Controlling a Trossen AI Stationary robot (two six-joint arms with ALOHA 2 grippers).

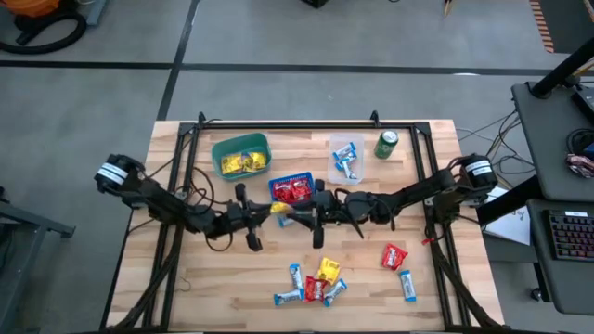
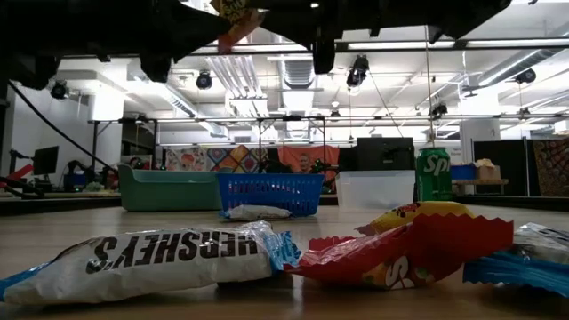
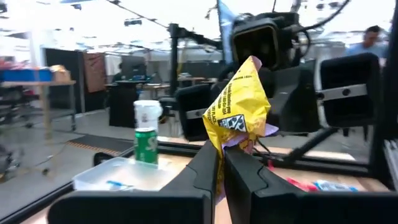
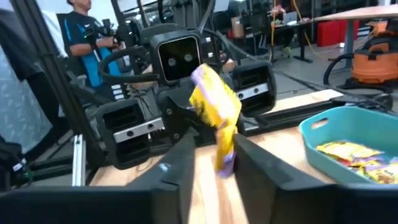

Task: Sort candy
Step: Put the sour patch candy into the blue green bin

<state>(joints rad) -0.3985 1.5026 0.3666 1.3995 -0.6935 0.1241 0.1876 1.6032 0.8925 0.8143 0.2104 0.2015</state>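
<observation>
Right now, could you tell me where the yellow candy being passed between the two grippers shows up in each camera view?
High view: yellow candy at table centre, between the two grippers, just below the blue basket.
Low view: top edge, hanging above the blue basket.
Left wrist view: centre, pinched in the left gripper.
Right wrist view: centre, between the right gripper's parted fingers.
Shared landmark: the green can.

Hershey's bar (image 2: 169, 258) beside red candy (image 2: 418, 249)

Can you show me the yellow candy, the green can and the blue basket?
yellow candy (image 3: 239, 106), left wrist view, wrapper middle
green can (image 1: 386, 144), high view, its top
blue basket (image 2: 269, 193), low view, front wall
</observation>
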